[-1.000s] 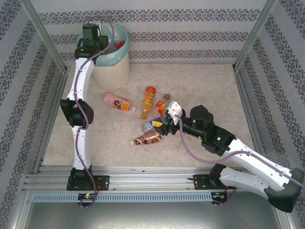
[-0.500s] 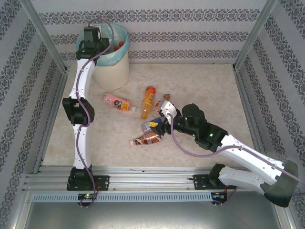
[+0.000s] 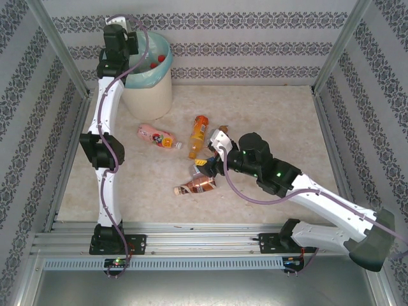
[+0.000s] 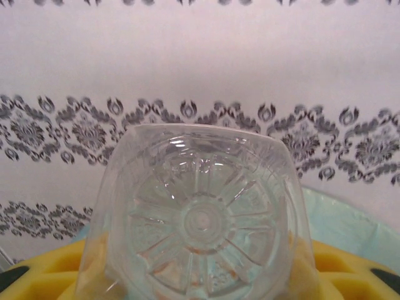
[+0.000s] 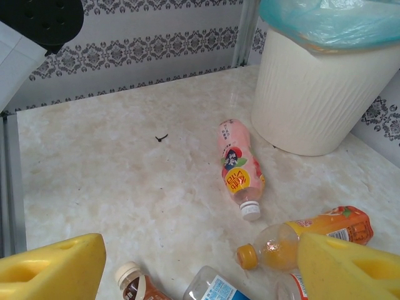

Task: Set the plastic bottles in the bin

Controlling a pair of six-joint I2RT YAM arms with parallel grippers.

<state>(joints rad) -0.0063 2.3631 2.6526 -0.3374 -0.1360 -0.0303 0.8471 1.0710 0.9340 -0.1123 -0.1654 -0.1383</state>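
Left tool (image 4: 197,274), shifted back above the bin (image 3: 150,95), pinches a clear bottle (image 4: 200,212).

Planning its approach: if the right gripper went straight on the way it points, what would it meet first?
Probably the wall beyond the bottles, with the open right gripper passing above the blue-labelled bottle; the brown bottle lies close beside it, depth unclear.

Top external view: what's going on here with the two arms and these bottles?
The left gripper holds a clear plastic bottle at the rim of the round cream-white bin with its turquoise bag liner. The right gripper, open, hovers over plastic bottles lying on the table: a pink bottle, an orange bottle, a brown bottle and a blue-labelled bottle.
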